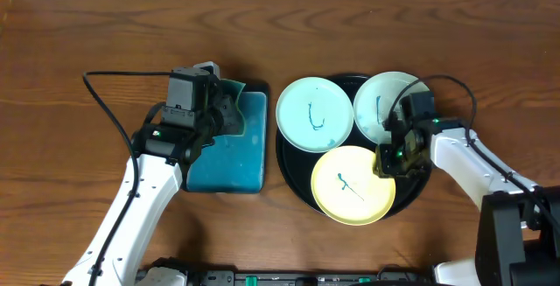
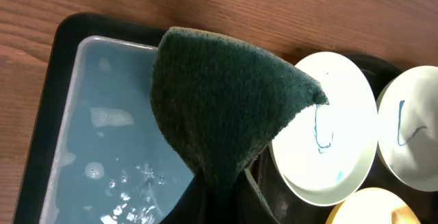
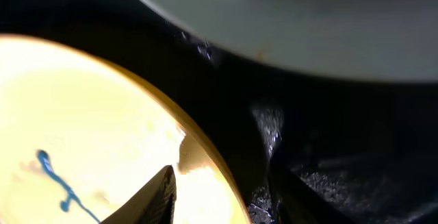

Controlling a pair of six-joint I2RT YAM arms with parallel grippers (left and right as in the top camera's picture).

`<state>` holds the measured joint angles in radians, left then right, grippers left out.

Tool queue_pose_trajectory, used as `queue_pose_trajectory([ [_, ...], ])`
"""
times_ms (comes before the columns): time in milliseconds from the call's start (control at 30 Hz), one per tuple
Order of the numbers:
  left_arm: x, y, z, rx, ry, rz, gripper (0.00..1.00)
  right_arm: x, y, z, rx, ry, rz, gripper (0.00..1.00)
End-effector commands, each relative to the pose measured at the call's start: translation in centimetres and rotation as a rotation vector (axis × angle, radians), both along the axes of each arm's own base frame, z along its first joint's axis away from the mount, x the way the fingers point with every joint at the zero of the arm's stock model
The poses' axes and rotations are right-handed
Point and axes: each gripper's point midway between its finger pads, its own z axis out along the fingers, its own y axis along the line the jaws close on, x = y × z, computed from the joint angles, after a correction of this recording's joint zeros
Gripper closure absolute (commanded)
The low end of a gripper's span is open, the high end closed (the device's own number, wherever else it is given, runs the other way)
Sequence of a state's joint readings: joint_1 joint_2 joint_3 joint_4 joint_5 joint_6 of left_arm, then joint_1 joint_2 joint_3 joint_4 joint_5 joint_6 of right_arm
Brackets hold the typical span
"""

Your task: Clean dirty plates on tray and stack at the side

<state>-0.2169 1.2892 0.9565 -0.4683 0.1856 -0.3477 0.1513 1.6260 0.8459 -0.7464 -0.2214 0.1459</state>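
Nearest, from the right wrist: right gripper (image 3: 219,186) set astride the right-hand edge of the yellow plate (image 1: 350,185). One finger (image 3: 154,196) over the plate's inner face, the other down outside it on the round black tray (image 1: 293,177). Not clamped, as far as can be seen (note the dark sliver of tray between outer finger and rim), so read as parted, partway to a pinch.

Judged to be the step of taking hold of this plate for cleaning. To do it well:
- Close squarely across the rim, not at a slant.
- Keep the inner finger short of the teal scribble (image 3: 58,183).
- Pinch firmly, given a smooth edge and probably a slippery one.
- Raise only a little at first, minding the mint plate (image 1: 376,98) just behind on the same tray.

Further back on that tray, a second mint plate (image 1: 315,114), likewise marked in teal.

Furthest, across the table: left gripper (image 1: 226,115) clenched on a dark green scouring pad (image 2: 226,101), over the rectangular tray (image 1: 227,168) of bluish water. Best to bring plate and pad together away from the other plates.
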Motion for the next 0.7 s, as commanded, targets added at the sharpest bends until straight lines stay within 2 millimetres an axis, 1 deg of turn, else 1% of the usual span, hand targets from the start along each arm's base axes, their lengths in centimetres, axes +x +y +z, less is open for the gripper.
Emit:
queue_pose_trajectory([
  [0, -0.19, 0.01, 0.15, -0.018, 0.004, 0.007, 0.92, -1.59, 0.42, -1.42, 0.014, 0.042, -0.014, 0.63],
  [100, -0.28, 0.03, 0.05, -0.016, 0.009, 0.007, 0.93, -2.03, 0.35, -1.87, 0.013, 0.050, -0.026, 0.71],
  [133, -0.29, 0.04, 0.03, -0.016, 0.010, 0.007, 0.93, -2.05, 0.34, -1.96, 0.013, 0.048, -0.026, 0.78],
  [233, -0.30, 0.04, 0.01, -0.016, 0.010, 0.007, 0.93, -2.03, 0.35, -1.96, 0.013, 0.047, -0.026, 0.90],
  [333, -0.30, 0.04, 0.01, -0.016, 0.010, 0.007, 0.93, -2.04, 0.35, -1.96, 0.013, 0.047, -0.025, 0.99],
  [667, -0.89, 0.18, -0.49, -0.009, 0.042, 0.008, 0.93, -2.05, 0.34, -1.96, 0.013, 0.048, -0.025, 0.99],
])
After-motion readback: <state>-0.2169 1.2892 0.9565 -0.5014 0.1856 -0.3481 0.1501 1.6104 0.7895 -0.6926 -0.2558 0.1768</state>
